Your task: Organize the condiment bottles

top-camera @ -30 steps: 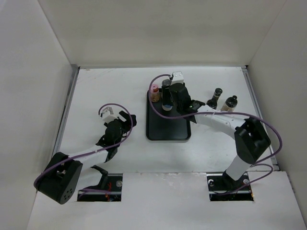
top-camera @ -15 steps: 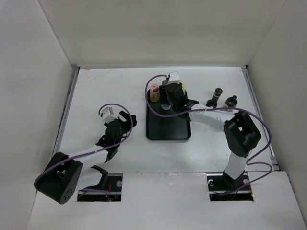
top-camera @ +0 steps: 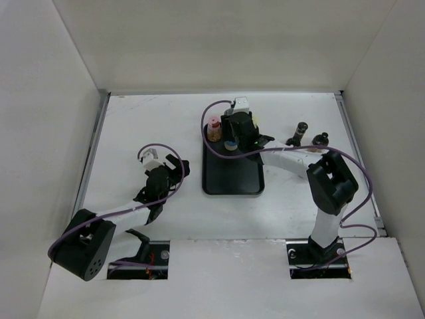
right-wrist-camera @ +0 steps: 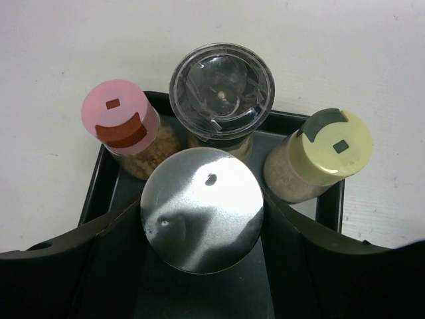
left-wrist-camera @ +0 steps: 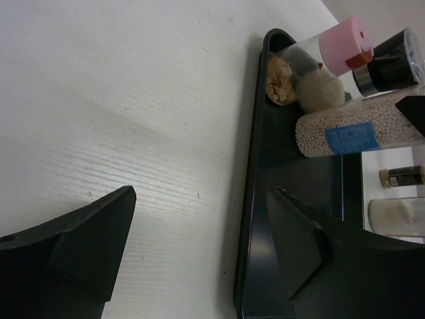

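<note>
As the right gripper [right-wrist-camera: 202, 229] had come down into the tray [left-wrist-camera: 279, 173], it stayed clenched on the blue-banded cylinder bottle [left-wrist-camera: 319, 129]. That bottle now stood just short of the pink-lidded bottle [right-wrist-camera: 116, 119], clear-capped bottle [right-wrist-camera: 221, 90] and yellow-lidded bottle [right-wrist-camera: 330, 146]. Two dark-capped bottles [top-camera: 300, 133] still waited on the counter [top-camera: 146, 119] to its right. The left gripper [left-wrist-camera: 199, 193] sat released.

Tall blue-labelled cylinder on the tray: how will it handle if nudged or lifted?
Probably tippy: the tall cylinder stands well above the pink-lidded bottle beside it on a narrow base. Filled with small pale pellets, it is likely heavy for its size. Its smooth round wall could slip in the right gripper, or roll if toppled.
</note>
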`<state>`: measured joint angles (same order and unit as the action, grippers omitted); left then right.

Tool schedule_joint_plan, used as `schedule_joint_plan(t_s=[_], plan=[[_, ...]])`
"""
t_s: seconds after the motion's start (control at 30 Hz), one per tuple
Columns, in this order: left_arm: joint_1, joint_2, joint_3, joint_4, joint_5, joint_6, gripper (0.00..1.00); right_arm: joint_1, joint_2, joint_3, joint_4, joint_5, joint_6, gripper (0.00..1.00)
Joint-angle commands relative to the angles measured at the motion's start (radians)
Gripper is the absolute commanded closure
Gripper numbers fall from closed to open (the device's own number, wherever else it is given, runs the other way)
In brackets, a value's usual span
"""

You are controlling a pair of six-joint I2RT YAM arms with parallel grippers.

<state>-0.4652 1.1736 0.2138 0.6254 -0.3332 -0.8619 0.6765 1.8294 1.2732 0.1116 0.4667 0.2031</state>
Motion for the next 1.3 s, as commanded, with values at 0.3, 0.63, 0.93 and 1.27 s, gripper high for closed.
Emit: schedule_joint_plan(t_s=[0.3, 0.63, 0.93, 1.27], plan=[[0.006, -0.006, 0.007, 0.053, 0.008, -0.011, 0.21, -0.012, -0.073, 0.043, 0.043, -0.003, 0.03, 0.08], [0.01, -0.012, 0.002, 0.053, 0.014, -0.011, 0.21, -0.073, -0.47, -0.227, 0.037, 0.029, 0.094, 0.02], [-0.002, -0.006, 0.007, 0.057, 0.006, -0.012, 0.21, -0.341, -0.708, -0.489, -0.125, 0.154, 0.194, 0.01], [0.006, -0.009, 0.004, 0.057, 0.005, -0.011, 0.21, -0.369, -0.544, -0.453, -0.167, 0.086, 0.177, 0.01]])
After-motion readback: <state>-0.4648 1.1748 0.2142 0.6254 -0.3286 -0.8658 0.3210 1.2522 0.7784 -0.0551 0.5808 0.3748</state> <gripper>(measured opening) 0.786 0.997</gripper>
